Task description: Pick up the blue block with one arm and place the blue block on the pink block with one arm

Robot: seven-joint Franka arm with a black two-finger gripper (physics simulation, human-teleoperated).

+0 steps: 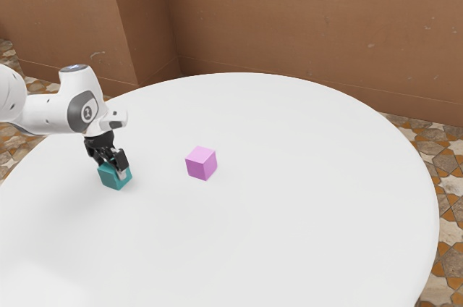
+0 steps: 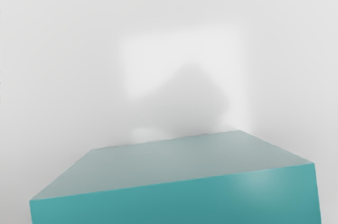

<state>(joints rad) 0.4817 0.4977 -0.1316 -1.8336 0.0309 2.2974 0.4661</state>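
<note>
on the round white table (image 1: pixel 289 213) the black two-finger gripper (image 1: pixel 116 164) is clamped on the small blue-green cube (image 1: pixel 114 178), its fingers covering the top part, while the pink cube (image 1: pixel 201 162) stands well apart.

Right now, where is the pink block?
In the exterior view, the pink block sits on the table, right of the blue block, apart from it.
</note>
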